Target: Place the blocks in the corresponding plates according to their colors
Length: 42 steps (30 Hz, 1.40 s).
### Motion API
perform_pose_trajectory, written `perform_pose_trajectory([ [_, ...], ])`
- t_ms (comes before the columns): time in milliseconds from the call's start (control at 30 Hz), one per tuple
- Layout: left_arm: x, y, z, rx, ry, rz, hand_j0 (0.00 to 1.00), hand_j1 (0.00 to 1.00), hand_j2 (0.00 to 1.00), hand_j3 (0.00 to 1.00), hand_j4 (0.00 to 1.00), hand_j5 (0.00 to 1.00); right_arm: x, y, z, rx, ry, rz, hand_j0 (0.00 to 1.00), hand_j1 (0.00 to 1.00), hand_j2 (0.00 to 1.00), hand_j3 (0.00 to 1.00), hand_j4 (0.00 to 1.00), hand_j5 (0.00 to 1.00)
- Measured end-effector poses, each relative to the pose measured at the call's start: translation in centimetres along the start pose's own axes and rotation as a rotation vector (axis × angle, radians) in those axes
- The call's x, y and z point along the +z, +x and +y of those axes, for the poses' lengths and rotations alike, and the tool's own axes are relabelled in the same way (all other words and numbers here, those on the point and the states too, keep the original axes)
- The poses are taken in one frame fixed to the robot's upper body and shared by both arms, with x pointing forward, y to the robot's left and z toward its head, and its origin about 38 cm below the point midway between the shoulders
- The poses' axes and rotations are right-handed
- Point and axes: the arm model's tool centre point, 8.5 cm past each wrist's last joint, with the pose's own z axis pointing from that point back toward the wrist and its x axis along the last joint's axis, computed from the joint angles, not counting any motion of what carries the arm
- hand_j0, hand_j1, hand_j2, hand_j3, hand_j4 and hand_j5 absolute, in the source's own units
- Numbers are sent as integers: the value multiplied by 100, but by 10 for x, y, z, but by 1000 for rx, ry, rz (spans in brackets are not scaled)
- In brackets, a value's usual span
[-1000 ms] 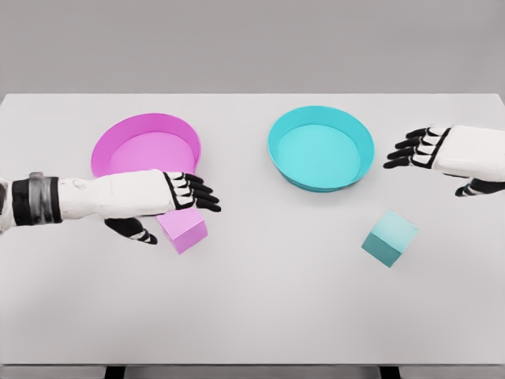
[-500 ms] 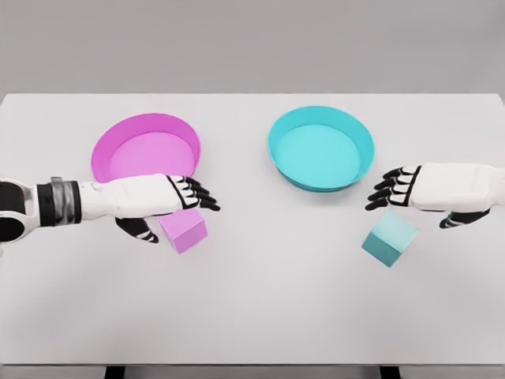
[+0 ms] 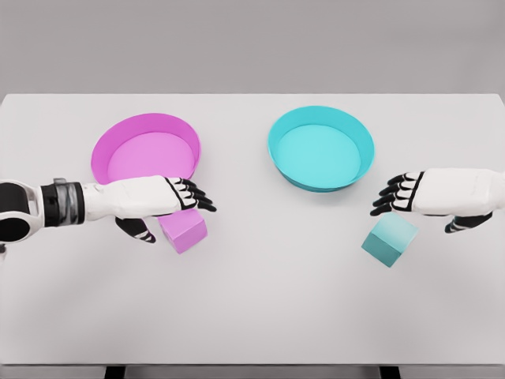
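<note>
Meanwhile, on a white table [image 3: 252, 308], the left hand [image 3: 162, 207] hovers with fingers spread over a pink block [image 3: 183, 229] just below the pink plate [image 3: 146, 150]. Right of centre sits the cyan plate [image 3: 321, 148]; the right hand [image 3: 430, 197], fingers loosely apart, hangs over the tilted cyan block [image 3: 389, 240].

Bright even light, faint shadows, slightly soft
</note>
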Motion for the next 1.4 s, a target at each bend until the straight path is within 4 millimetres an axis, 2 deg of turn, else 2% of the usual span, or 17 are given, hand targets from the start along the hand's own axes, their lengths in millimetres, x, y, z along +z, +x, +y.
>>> perform_pose_trajectory([
  [267,-5,0,-1,-8,-3,3,100,100,100,100,100,100,-8,1,1,2,13,-16,100,100,100,100,100,100],
  [600,-11,-6,0,-18,-6,23,100,100,100,100,100,100,-31,8,9,1,38,-73,100,100,100,100,100,100],
  [1033,-10,-7,5,-27,1,23,100,100,100,100,100,100,-51,1,19,-19,63,-82,100,100,100,100,100,100],
  [1300,-13,0,7,-44,-3,-17,100,100,100,100,100,100,-59,-1,25,-25,79,-88,100,100,100,100,100,100],
  [1333,-13,1,7,-45,-3,-22,100,100,100,100,100,100,-59,-1,25,-22,81,-88,99,99,99,99,99,99],
  [1400,-14,2,7,-46,-2,-30,100,100,100,100,100,100,-60,-1,26,-16,91,-87,87,87,87,87,87,87],
])
